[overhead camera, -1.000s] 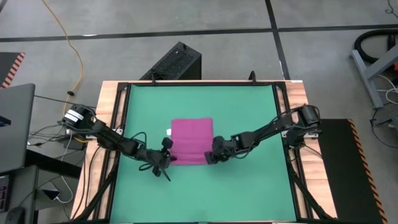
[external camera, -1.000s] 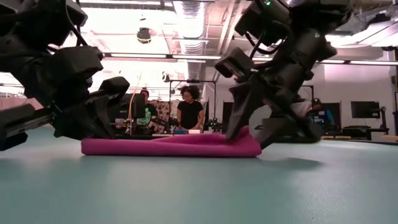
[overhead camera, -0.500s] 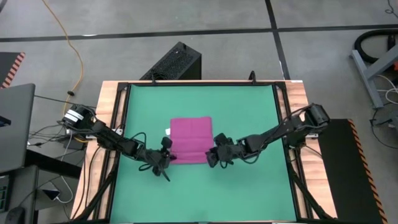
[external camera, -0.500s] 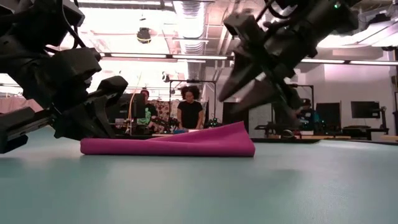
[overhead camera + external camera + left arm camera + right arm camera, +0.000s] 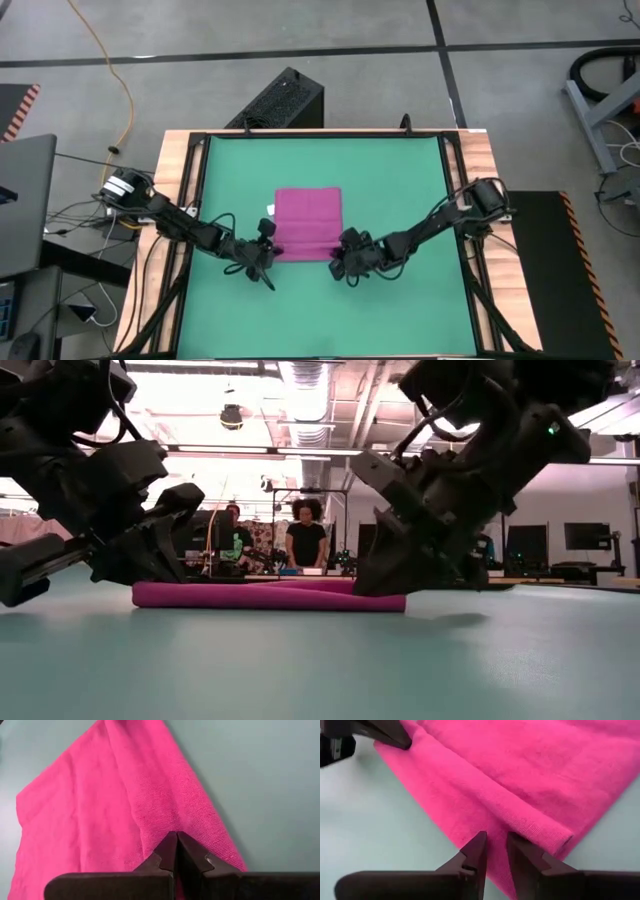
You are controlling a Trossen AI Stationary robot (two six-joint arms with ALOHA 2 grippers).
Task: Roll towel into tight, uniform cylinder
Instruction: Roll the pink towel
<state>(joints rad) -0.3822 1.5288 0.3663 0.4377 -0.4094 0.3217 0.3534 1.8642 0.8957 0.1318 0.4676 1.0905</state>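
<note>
Green mat covers the table, workshop floor all around, people standing far back in the room behind. Down at the jaws now: the left gripper has its jaws pressed fully together, pinching a ridge of the towel at its near left corner. Over on the other side, the right gripper sits at the near right corner with its jaws narrowly parted, a slim gap showing between them, the tips right at the folded near edge; they are not clamped on the cloth as far as the wrist view shows.

Out from there, the towel lies folded flat near the middle of the mat, a small white tag poking out at its left edge. From table height it is a low pink slab, both grippers hunched at its ends.

Handling call: this looks light, soft and floppy, with a grippy weave. It will sag and bunch rather than hold a shape, so one-sided pulls would likely skew the roll. Best hold, I'd say, is the near edge at both corners, thin pinches, keeping both ends level so the cylinder comes out even.
</note>
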